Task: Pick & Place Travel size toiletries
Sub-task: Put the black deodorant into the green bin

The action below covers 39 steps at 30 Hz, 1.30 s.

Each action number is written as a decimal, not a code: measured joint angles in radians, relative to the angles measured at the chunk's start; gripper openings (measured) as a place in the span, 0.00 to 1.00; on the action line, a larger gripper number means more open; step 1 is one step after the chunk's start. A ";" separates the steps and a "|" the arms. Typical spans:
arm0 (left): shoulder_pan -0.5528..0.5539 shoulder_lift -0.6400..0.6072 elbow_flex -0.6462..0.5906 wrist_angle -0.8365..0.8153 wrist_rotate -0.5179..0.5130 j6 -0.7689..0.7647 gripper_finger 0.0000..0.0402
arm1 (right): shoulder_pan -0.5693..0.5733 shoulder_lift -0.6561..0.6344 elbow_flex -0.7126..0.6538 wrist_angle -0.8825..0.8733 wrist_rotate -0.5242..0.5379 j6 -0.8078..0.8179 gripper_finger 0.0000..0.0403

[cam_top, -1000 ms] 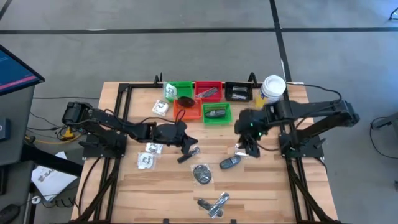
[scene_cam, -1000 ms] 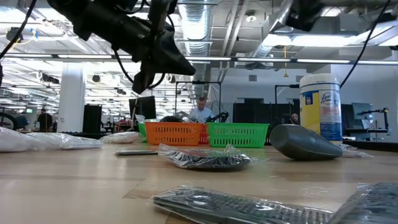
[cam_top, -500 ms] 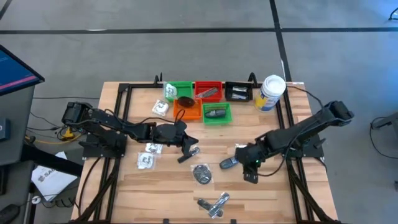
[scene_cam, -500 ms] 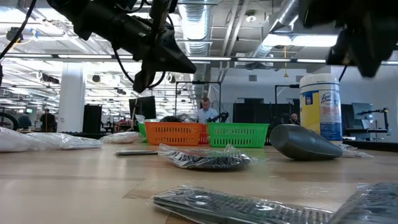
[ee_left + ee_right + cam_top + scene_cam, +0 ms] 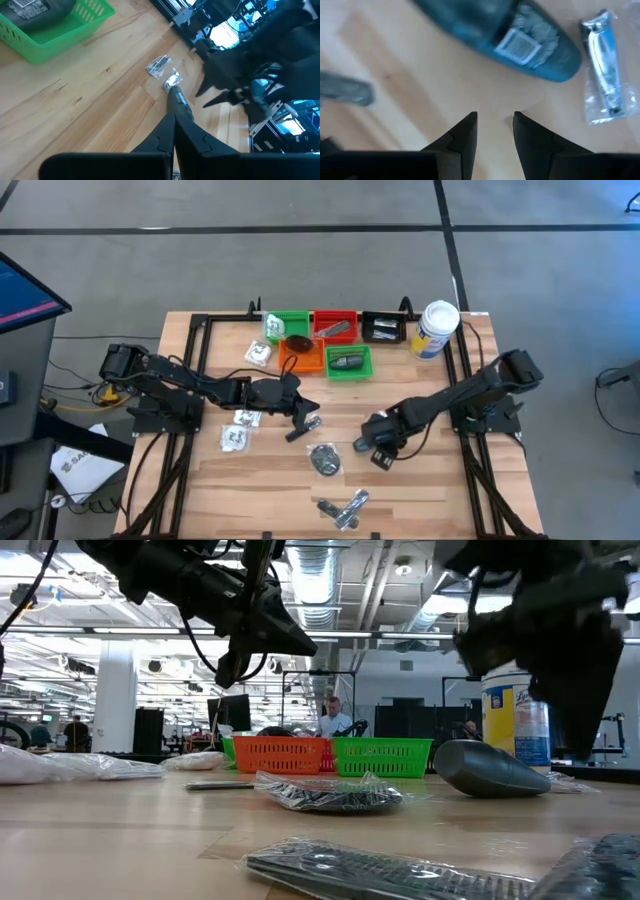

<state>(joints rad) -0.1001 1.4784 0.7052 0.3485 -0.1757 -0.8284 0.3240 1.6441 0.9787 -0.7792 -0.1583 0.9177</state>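
Small toiletries lie scattered on the wooden table: a dark teal oval [image 5: 364, 443] [image 5: 520, 40] with a barcode label, a round black piece in plastic [image 5: 325, 459] [image 5: 325, 795], clear packets with white contents [image 5: 240, 428], silvery sachets [image 5: 345, 508] and a nail clipper in a clear packet [image 5: 605, 65]. My right gripper [image 5: 374, 450] [image 5: 495, 120] is open and sits just short of the oval's near side. My left gripper [image 5: 298, 412] [image 5: 174, 120] is shut and hangs above the table. A slim dark tube with a silvery end [image 5: 172, 90] [image 5: 305, 428] lies past its fingertips.
Green [image 5: 290, 323], red [image 5: 335, 326], black [image 5: 383, 328], orange [image 5: 302, 354] and a second green tray [image 5: 348, 362] stand in a cluster at the far side. A tall white canister [image 5: 437, 328] stands at the far right. People show in the room beyond the table [image 5: 328, 718].
My right arm has swept from beside the canister toward the table's near and left side, and has come down to the dark oval in the table's middle. My left arm has kept still, and no object on the table has moved.
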 joint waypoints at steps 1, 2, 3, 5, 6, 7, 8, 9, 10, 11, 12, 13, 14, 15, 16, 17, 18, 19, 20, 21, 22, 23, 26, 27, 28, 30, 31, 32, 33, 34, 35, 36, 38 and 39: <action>0.000 0.000 0.000 0.001 0.000 0.000 0.00 | -0.007 0.012 0.000 0.000 0.000 -0.008 0.29; 0.000 0.000 0.000 0.003 0.000 0.000 0.00 | -0.015 0.026 0.000 0.003 0.002 -0.021 0.29; 0.000 0.000 0.000 0.004 0.000 0.000 0.00 | -0.024 0.039 0.000 0.006 0.002 -0.031 0.29; 0.000 0.000 0.000 0.006 0.000 0.000 0.00 | -0.041 0.066 0.000 0.003 0.002 -0.053 0.29; 0.000 0.000 0.000 0.007 0.000 0.000 0.00 | -0.048 0.073 0.000 0.004 0.001 -0.065 0.29; 0.000 0.000 0.000 0.007 0.000 0.000 0.00 | -0.054 0.077 0.000 0.005 0.001 -0.080 0.29; -0.001 0.000 0.000 0.007 0.000 0.000 0.00 | -0.060 0.079 0.000 0.005 0.001 -0.091 0.29; -0.003 0.000 0.000 0.008 0.000 0.000 0.00 | -0.067 0.079 0.000 0.005 0.002 -0.104 0.29; -0.004 0.000 0.000 0.010 0.000 0.000 0.00 | -0.076 0.079 0.000 0.008 0.002 -0.112 0.29; -0.004 0.000 0.000 0.010 0.000 0.000 0.00 | -0.085 0.078 0.000 0.011 0.001 -0.119 0.29; -0.004 0.000 0.000 0.010 0.000 0.000 0.00 | -0.095 0.074 0.000 0.009 0.002 -0.128 0.29; -0.005 0.000 0.000 0.010 0.000 0.000 0.00 | -0.106 0.070 0.000 0.009 0.001 -0.136 0.29; -0.006 0.000 0.000 0.010 0.000 0.000 0.00 | -0.117 0.068 0.004 0.009 0.002 -0.144 0.29; -0.005 0.000 0.000 0.011 0.000 0.000 0.00 | -0.128 0.068 0.008 0.010 0.002 -0.157 0.29; -0.005 0.000 0.000 0.011 0.000 0.000 0.00 | -0.138 0.068 0.012 0.009 0.002 -0.172 0.29; -0.005 0.000 0.000 0.011 0.000 0.000 0.00 | -0.148 0.068 0.018 0.009 0.003 -0.186 0.29; -0.005 0.000 0.000 0.011 0.000 0.003 0.00 | -0.158 0.068 0.025 0.016 0.003 -0.201 0.29; -0.005 0.000 0.000 0.012 0.000 0.005 0.00 | -0.168 0.068 0.029 0.030 0.002 -0.213 0.29; -0.005 0.000 0.000 0.012 0.000 0.007 0.00 | -0.178 0.068 0.032 0.046 0.003 -0.220 0.29; -0.005 0.000 0.000 0.012 0.000 0.008 0.00 | -0.188 0.068 0.032 0.063 0.002 -0.222 0.29; -0.005 0.000 0.000 0.012 0.000 0.009 0.00 | -0.198 0.068 0.034 0.081 0.002 -0.222 0.29; -0.005 0.000 0.000 0.012 0.000 0.010 0.00 | -0.207 0.068 0.035 0.101 0.002 -0.222 0.29; -0.005 0.000 0.000 0.012 0.000 0.011 0.00 | -0.227 0.068 0.036 0.150 0.003 -0.230 0.29; -0.005 0.000 0.000 0.012 0.000 0.011 0.00 | -0.232 0.068 0.036 0.161 0.003 -0.236 0.29; -0.005 0.000 0.000 0.012 0.000 0.011 0.00 | -0.234 0.068 0.036 0.174 0.002 -0.238 0.29; -0.005 0.000 0.000 0.012 0.000 0.012 0.00 | -0.235 0.068 0.036 0.194 0.002 -0.238 0.29; -0.005 0.000 0.000 0.012 0.000 0.012 0.00 | -0.235 0.068 0.036 0.203 0.002 -0.238 0.29; -0.005 0.000 0.000 0.012 0.000 0.016 0.00 | -0.235 0.068 0.036 0.214 0.002 -0.238 0.29; -0.005 0.000 0.000 0.012 0.000 0.023 0.00 | -0.235 0.068 0.036 0.226 0.002 -0.238 0.29; -0.005 0.000 0.000 0.012 0.000 0.030 0.00 | -0.235 0.068 0.036 0.238 0.002 -0.239 0.29; -0.005 0.000 0.000 0.012 0.000 0.034 0.00 | -0.234 0.068 0.036 0.248 0.002 -0.239 0.29; -0.005 0.000 0.000 0.012 0.000 0.035 0.00 | -0.232 0.068 0.036 0.256 0.002 -0.239 0.29; -0.005 0.000 0.000 0.012 0.000 0.036 0.00 | -0.226 0.068 0.036 0.270 0.002 -0.245 0.29; -0.005 0.000 0.000 0.012 0.000 0.037 0.00 | -0.221 0.068 0.036 0.276 0.002 -0.252 0.29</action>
<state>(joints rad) -0.1052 1.4784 0.7052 0.3603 -0.1753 -0.7918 0.1030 1.7126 1.0145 -0.5033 -0.1562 0.6658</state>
